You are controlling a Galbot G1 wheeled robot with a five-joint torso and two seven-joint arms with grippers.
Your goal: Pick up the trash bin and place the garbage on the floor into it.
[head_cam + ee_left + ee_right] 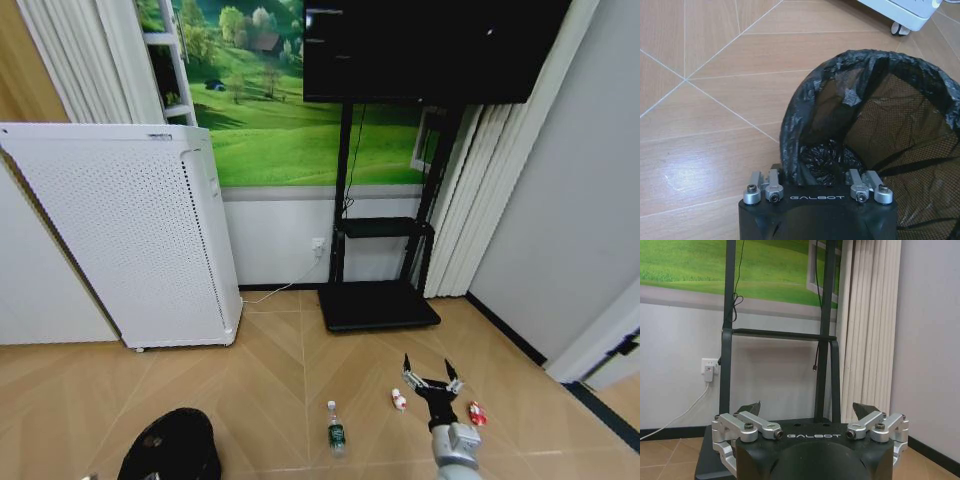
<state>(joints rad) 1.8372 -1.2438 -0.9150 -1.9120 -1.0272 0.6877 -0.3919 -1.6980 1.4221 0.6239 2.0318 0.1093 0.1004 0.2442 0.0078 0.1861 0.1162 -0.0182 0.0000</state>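
The trash bin, black and round with a dark liner, is at the lower left of the head view. In the left wrist view its rim runs right up to my left gripper, which is still partly open and closing. The garbage lies on the wooden floor: a clear bottle with a green label, and two red-and-white pieces. My right gripper hangs open between and just above the two pieces, holding nothing.
A tall white perforated air purifier stands at the left, and its wheel is close to the bin. The black TV stand's base lies ahead against the wall, with a socket and cable beside it. Bare floor lies around the garbage.
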